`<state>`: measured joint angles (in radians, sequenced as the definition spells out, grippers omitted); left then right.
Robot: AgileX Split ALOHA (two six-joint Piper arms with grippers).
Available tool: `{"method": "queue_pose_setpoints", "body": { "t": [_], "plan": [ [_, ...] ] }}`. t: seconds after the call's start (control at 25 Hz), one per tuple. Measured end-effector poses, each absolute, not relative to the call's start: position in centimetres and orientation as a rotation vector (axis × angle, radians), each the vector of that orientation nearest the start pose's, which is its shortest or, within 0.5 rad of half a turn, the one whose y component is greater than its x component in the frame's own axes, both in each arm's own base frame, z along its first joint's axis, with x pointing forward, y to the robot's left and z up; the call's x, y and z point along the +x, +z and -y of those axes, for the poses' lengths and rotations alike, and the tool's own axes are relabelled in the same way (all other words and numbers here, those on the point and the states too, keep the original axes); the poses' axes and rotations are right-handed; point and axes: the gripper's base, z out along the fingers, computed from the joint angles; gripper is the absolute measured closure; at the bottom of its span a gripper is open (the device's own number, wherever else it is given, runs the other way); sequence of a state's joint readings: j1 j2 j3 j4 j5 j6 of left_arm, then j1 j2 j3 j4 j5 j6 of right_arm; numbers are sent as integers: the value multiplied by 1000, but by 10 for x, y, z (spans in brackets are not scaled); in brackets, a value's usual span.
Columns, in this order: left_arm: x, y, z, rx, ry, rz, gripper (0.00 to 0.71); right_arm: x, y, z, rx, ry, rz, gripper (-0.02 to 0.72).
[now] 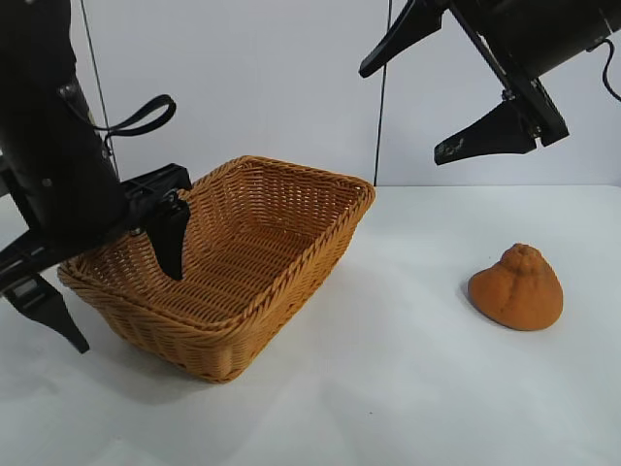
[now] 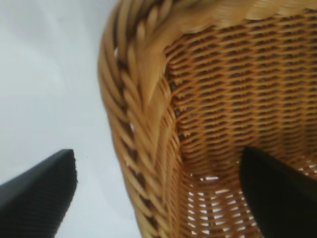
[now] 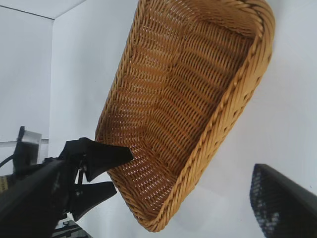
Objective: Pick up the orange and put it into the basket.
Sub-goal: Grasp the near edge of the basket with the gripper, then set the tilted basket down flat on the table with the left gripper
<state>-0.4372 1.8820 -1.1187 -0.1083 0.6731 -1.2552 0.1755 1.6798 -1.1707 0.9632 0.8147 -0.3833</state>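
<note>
The left gripper (image 1: 121, 282) is nearest the camera, low at the left end of the basket (image 1: 281, 291). Its fingers are wide apart: one hangs inside the basket and one outside, with the rim between them. The left wrist view shows this up close, with a black finger (image 2: 37, 196) over the white table (image 2: 44, 74) and the other over the woven inside, by the braided corner of the basket (image 2: 143, 124). The right wrist view looks down the whole basket (image 3: 188, 99) and shows the left gripper (image 3: 101, 176) at its far end, but not the fruit. The orange (image 1: 516, 287) sits alone on the table, well to the right of the basket. It is dull orange, rough, dome-shaped, with a bumpy top. The right gripper (image 1: 427, 92) hangs high at the back, fingers wide apart, holding nothing.
</note>
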Motion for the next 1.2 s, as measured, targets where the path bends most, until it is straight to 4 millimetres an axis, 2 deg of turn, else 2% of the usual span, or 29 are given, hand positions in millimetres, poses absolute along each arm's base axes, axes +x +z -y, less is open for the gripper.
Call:
{"method": "queue_pose_setpoints", "body": {
  "t": [0.16, 0.28, 0.4, 0.52, 0.68, 0.72, 0.76, 0.8, 1.04, 1.2],
  "plan": [
    [319, 137, 156, -1328, -299, -2750, 74, 333, 257, -114, 18, 1036, -2565, 20],
    [321, 136, 156, -1325, -315, -2738, 77, 334, 257, -114, 19, 1034, -2564, 20],
    [319, 133, 156, -1323, -325, -2728, 123, 334, 257, -114, 21, 1034, -2562, 20],
    [313, 126, 152, -1334, -291, -2747, 245, 334, 257, -114, 21, 1034, -2562, 20],
    [309, 122, 151, -1351, -288, -2747, 503, 334, 257, -114, 21, 1034, -2562, 20],
    [309, 122, 151, -1351, -288, -2747, 503, 334, 257, -114, 21, 1034, -2562, 20],
    [310, 122, 153, -1393, -329, -2719, 590, 334, 257, -114, 21, 1034, -2562, 20],
    [311, 123, 153, -1401, -348, -2707, 614, 334, 257, -114, 21, 1034, -2562, 20],
    [312, 125, 154, -1417, -400, -2712, 618, 334, 257, -114, 21, 1034, -2562, 20],
    [318, 140, 140, -1377, -425, -2709, 623, 334, 257, -114, 21, 1034, -2562, 20]
  ]
}}
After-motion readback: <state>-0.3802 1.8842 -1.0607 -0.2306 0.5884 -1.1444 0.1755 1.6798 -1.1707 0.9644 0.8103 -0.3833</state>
